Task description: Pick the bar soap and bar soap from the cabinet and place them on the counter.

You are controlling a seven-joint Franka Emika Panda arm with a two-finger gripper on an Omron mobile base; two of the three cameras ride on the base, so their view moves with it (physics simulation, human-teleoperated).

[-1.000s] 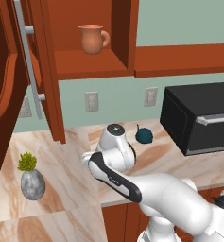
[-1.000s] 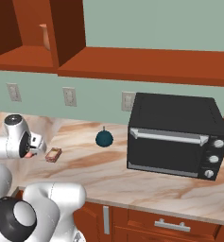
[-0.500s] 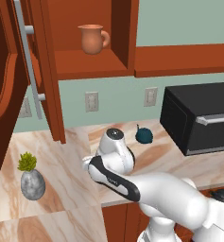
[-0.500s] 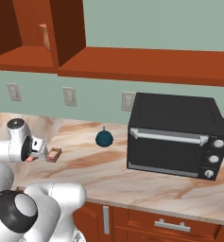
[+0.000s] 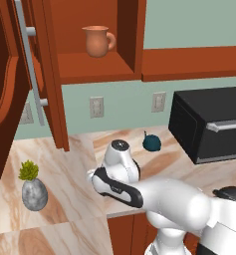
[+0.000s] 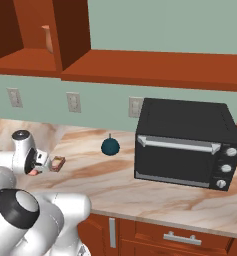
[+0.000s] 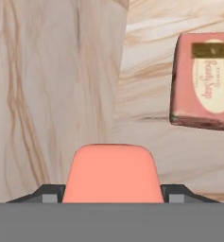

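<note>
Since the earlier frames the arm has mostly lowered in place; the gripper is still just beside the labelled bar soap.

Left base view: the cabinet [image 5: 55, 64] stands open, holding the terracotta mug [image 5: 97, 41]. The wrist blocks the hand itself. Open counter [image 5: 69, 174] lies left of the arm, bounded by the potted plant [image 5: 33, 185] and the front edge.

Right base view: the gripper [image 6: 40, 166] hangs low over the counter, pink showing at its tip, just beside the labelled bar soap [image 6: 58, 163]. The microwave [image 6: 187, 142] and dark round object [image 6: 110, 146] stand well apart.

Hand view: the jaws are closed on the salmon-pink bar soap [image 7: 112, 172]; the labelled bar lies flat on the marble. Judgement: one bar placed, the second awaits release.
</note>
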